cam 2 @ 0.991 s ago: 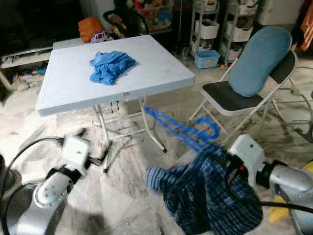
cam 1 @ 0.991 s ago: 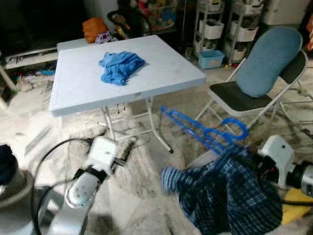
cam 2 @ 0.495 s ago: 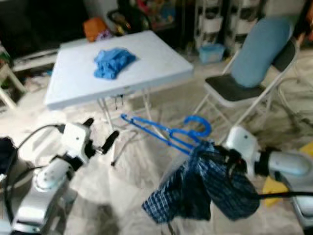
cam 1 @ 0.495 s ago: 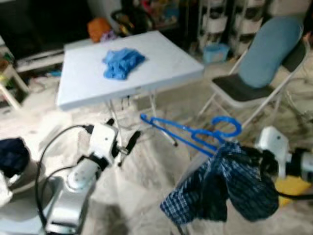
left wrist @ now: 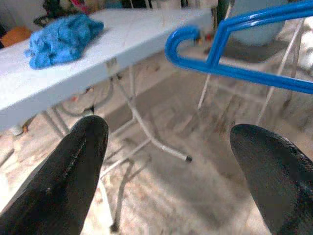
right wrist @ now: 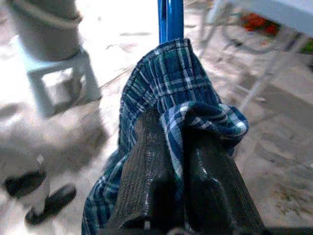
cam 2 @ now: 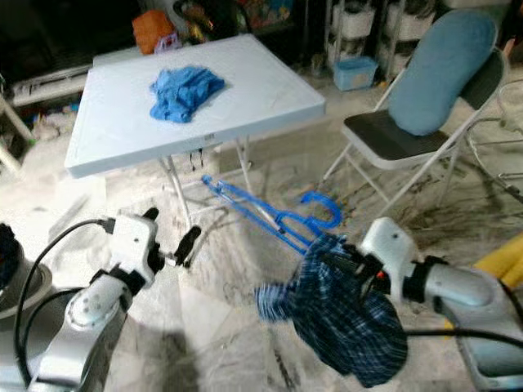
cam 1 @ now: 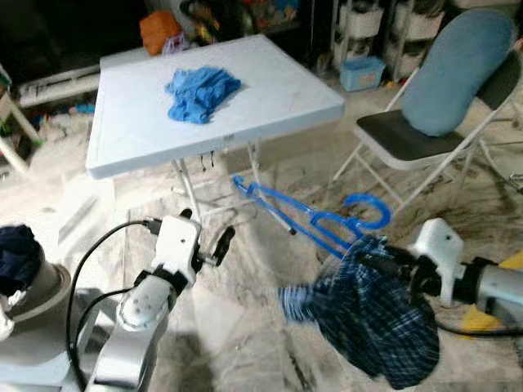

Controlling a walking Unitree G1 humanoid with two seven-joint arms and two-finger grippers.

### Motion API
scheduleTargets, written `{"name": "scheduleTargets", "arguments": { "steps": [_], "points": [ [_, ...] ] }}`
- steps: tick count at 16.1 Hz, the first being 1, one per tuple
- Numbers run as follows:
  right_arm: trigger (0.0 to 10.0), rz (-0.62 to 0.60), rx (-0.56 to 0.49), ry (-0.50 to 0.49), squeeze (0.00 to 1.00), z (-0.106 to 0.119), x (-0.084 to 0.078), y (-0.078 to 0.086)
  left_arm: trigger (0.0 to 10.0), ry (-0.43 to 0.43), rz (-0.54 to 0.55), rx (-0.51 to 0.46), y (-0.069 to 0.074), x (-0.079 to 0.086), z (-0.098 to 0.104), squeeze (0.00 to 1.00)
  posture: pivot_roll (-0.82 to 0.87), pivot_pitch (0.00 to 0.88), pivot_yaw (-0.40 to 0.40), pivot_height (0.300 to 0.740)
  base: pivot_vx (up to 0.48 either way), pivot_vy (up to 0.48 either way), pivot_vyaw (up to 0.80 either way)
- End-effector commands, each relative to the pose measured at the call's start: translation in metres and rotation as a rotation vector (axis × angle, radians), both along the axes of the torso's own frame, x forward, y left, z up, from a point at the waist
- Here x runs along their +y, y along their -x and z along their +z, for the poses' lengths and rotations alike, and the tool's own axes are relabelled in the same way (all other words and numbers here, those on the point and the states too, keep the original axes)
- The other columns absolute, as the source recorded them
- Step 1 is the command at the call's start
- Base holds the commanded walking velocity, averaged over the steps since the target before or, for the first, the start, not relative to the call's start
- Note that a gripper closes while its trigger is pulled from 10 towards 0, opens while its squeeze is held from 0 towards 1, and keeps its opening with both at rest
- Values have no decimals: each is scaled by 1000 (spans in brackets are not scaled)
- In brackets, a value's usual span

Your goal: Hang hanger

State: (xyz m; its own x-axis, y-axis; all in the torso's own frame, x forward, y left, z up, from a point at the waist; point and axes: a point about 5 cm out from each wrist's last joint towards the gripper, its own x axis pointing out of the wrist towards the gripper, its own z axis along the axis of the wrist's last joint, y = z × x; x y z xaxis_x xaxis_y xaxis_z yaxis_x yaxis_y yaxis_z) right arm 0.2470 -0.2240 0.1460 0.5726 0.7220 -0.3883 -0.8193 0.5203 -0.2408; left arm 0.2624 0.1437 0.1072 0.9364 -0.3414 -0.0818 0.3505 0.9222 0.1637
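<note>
The right gripper (right wrist: 178, 147) was clamped on a fold of the plaid shirt (cam 1: 372, 314), which hung off one end of the blue hanger (cam 1: 315, 219). The hanger was in the air, low over the floor, in front of the table's (cam 1: 122, 159) near edge and beside the folding chair (cam 1: 409, 147). A second before, the shirt had drooped lower and nearer the camera; since then the view had swung and the hanger had moved along, stretching flatter toward the table legs. That suggested the robot was carrying the load on, with no rail to hang it on in sight yet. The left gripper (left wrist: 166, 161) stood wide open and empty, looking past the hanger's free end toward the table. A blue cloth (cam 1: 200, 91) lay near the tabletop's middle.
</note>
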Motion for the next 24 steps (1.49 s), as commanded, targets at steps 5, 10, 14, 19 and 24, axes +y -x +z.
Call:
{"name": "scheduleTargets", "arguments": {
  "steps": [5, 10, 14, 19, 24],
  "points": [
    [10000, 218, -15, 144, 0, 15, -2, 2, 10000, -79, -264, -39, 2, -9, 14, 0, -133, 0, 85, 740, 0, 0, 0],
    [10000, 369, -30, 186, 0, 26, 7, -9, 10000, -89, -513, 5, 6, -25, 15, 0, -133, 3, 89, 740, 0, 0, 0],
    [10000, 492, -11, 223, 0, 24, 15, -10, 10000, -55, -647, 46, 4, -31, 19, 0, -135, 3, 90, 740, 0, 0, 0],
    [10000, 554, -1, 226, 0, 24, 17, -7, 10000, -8, -776, 168, 9, -22, 13, 0, -138, 4, 96, 740, 0, 0, 0],
    [10000, 584, 38, 269, 0, 14, 14, -1, 0, -23, -874, 161, 10, -22, 24, 0, -137, 7, 99, 740, 0, 0, 0]
  ]
}}
